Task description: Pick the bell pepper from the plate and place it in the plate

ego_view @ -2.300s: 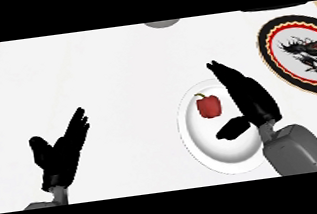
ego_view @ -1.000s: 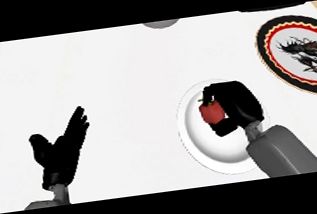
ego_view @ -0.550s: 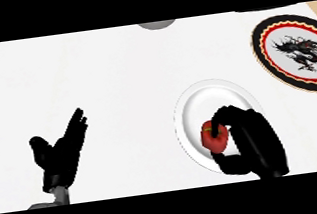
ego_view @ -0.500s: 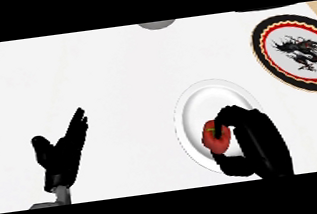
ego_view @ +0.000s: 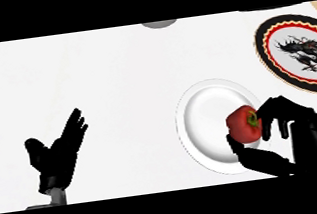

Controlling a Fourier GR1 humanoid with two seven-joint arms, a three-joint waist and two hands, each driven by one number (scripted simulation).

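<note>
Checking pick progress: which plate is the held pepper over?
The plain white plate, nearer the robot: the right hand holds the bell pepper over its right part. The black-rimmed patterned plate lies farther back.

The right hand point(ego_view: 297, 117) at 4 o'clock covers the pepper's point(ego_view: 241, 124) right side and the white plate's point(ego_view: 192, 124) lower right rim. The patterned plate point(ego_view: 302, 54) at 2 o'clock runs off the right edge. A grey thing point(ego_view: 158, 24) at 12 o'clock is cut off and cannot be identified.

Red bell pepper point(ego_view: 243, 124), plain white plate point(ego_view: 207, 112), black-rimmed dragon-patterned plate point(ego_view: 302, 53), white counter point(ego_view: 113, 74)
</note>
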